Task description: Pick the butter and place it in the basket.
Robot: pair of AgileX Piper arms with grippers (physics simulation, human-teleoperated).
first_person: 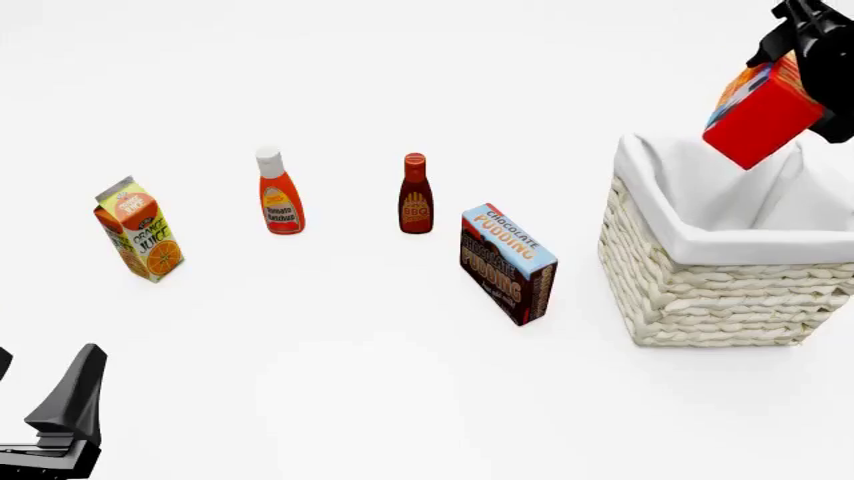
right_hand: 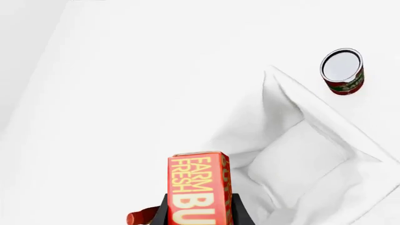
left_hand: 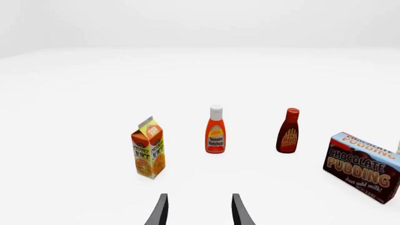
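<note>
The butter [first_person: 761,112], a small red box with yellow lettering, hangs tilted in the air above the basket [first_person: 721,290], with my right gripper [first_person: 801,60] shut on it. In the right wrist view the butter [right_hand: 196,190] sits between the black fingers, over the basket's white cloth lining [right_hand: 300,159]. My left gripper [left_hand: 198,211] stands open and holds nothing, low at the near left of the table, where the front view shows one finger [first_person: 74,395].
On the table stand an orange juice carton [first_person: 138,232], a tomato ketchup bottle [first_person: 278,195], a BBQ sauce bottle [first_person: 415,195] and a chocolate pudding box [first_person: 507,262] just left of the basket. A can [right_hand: 342,71] stands beyond the basket.
</note>
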